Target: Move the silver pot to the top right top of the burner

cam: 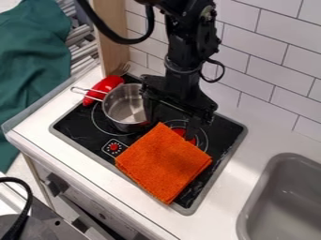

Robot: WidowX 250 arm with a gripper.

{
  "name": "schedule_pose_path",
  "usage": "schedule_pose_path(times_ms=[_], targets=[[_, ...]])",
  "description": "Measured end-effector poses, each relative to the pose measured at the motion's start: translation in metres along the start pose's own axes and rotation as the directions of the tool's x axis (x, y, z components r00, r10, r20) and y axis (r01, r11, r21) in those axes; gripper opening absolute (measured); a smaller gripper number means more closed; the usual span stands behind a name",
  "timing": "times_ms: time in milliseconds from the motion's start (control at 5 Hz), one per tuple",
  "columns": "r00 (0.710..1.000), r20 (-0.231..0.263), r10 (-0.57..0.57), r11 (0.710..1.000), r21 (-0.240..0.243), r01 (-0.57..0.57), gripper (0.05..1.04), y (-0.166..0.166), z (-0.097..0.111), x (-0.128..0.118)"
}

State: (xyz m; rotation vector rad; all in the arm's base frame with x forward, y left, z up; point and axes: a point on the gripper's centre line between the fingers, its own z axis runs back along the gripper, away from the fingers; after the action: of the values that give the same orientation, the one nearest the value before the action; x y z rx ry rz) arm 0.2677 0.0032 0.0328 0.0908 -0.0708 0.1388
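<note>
While the silver pot (124,108) sits on the left part of the black stove top (72,124), its open mouth faces up and shows the metal floor inside. Its wire handle points out over the left edge of the stove, crossing a red object (103,90) just beside the pot; a fork (121,70) lies near that. The gripper (171,117) hangs above the stove with its two fingers spread wide, one overlapping the pot's right side in view; I can't tell whether it touches. Below the gripper, a folded orange cloth (164,164) covers part of the right burner (202,138). Farther right, well apart from the pot, a grey sink basin (285,197) is set into the white counter (238,145)
</note>
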Motion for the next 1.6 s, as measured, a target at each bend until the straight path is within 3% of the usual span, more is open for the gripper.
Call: schedule_pose_path(times_ms=[200, 400, 1000, 1600], targets=[[1.000, -0.030, -0.004, 1.000, 0.005, 0.005, 1.004, 0.000, -0.007, -0.005], [1.000, -0.002, -0.012, 1.000, 0.006, 0.012, 1.004, 0.008, -0.012, 0.007], [0.999, -0.013, 0.031, 0.995, -0.093, -0.032, 1.004, 0.040, -0.040, 0.062], [0.996, -0.061, 0.072, 0.995, -0.063, -0.076, 1.004, 0.054, -0.061, 0.074]])
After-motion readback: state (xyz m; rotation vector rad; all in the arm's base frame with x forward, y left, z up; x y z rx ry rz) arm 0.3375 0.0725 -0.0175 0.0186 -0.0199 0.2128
